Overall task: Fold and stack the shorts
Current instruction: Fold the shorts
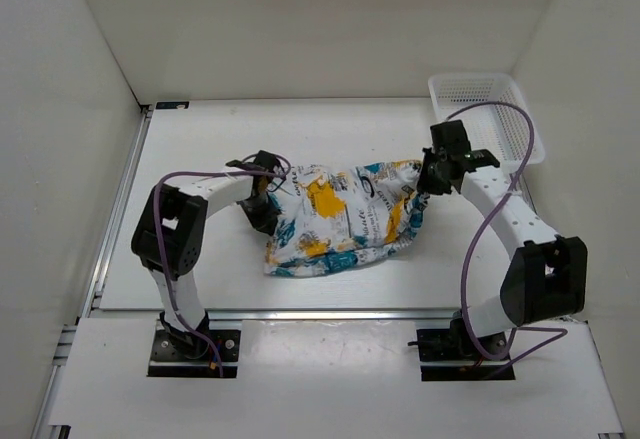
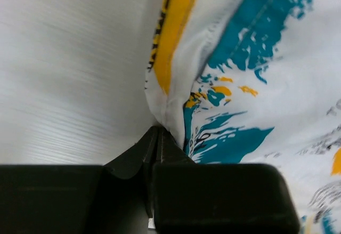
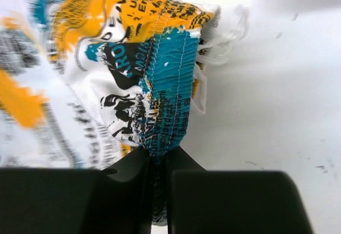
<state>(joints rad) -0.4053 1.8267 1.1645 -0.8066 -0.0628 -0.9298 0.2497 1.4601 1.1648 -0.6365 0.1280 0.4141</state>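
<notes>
The shorts [image 1: 340,219], white with yellow-orange, teal and black print, hang stretched between my two grippers over the middle of the table, the lower part bunched on the surface. My left gripper [image 1: 268,191] is shut on the shorts' left edge; in the left wrist view the fabric [image 2: 234,74] is pinched at the fingertips [image 2: 160,132]. My right gripper [image 1: 428,177] is shut on the right end; the right wrist view shows the teal elastic waistband [image 3: 165,101] clamped between the fingers [image 3: 160,156].
A white plastic mesh basket [image 1: 490,109] stands at the back right, just behind the right arm. White walls enclose the table on three sides. A metal rail [image 1: 120,209] runs along the left edge.
</notes>
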